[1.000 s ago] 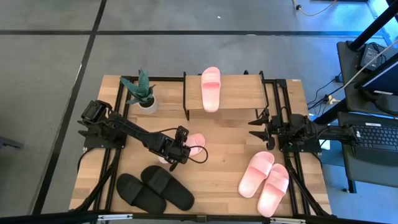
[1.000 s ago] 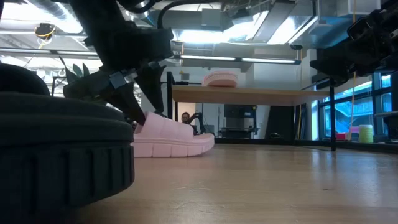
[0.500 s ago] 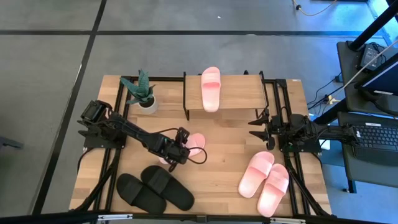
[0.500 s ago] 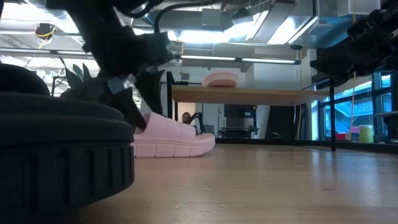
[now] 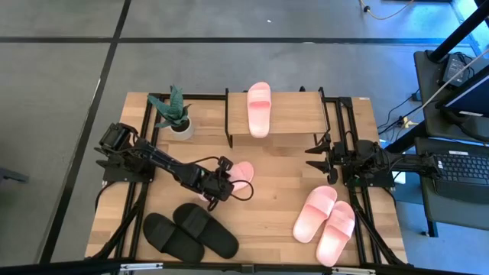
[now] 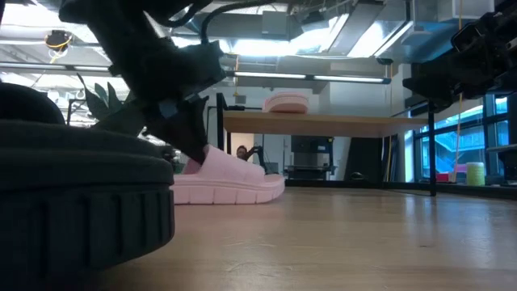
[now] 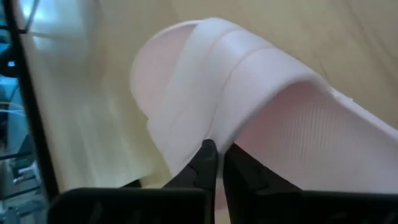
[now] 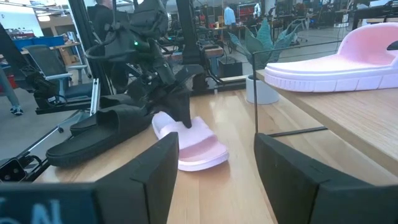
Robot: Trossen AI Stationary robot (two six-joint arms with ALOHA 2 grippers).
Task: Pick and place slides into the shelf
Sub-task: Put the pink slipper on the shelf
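One pale pink slide (image 5: 240,176) lies sole down on the table's middle, and my left gripper (image 5: 222,184) is shut on its strap. The low view shows that gripper (image 6: 191,144) slanting down onto the slide (image 6: 234,182). A second pink slide (image 5: 259,108) rests sole down on the top board of the shelf (image 5: 294,114) at the far side. A pink pair (image 5: 325,218) lies at the near right and a black pair (image 5: 191,230) at the near left. My right gripper (image 8: 214,177) waits open at the table's right side. My left gripper pinches the strap's edge (image 7: 210,138) between its two fingertips (image 7: 205,163). The fingers slant down from the table's left side. The slide's sole (image 6: 242,194) stays flat on the table.
A potted plant (image 5: 174,111) stands at the far left beside the shelf. The shelf's black frame posts (image 5: 228,118) rise around the board. Bare wood (image 5: 275,191) lies between the held slide and the pink pair.
My left gripper has tipped down a little onto the pink slide and shut on its strap. The slide stays on the table.
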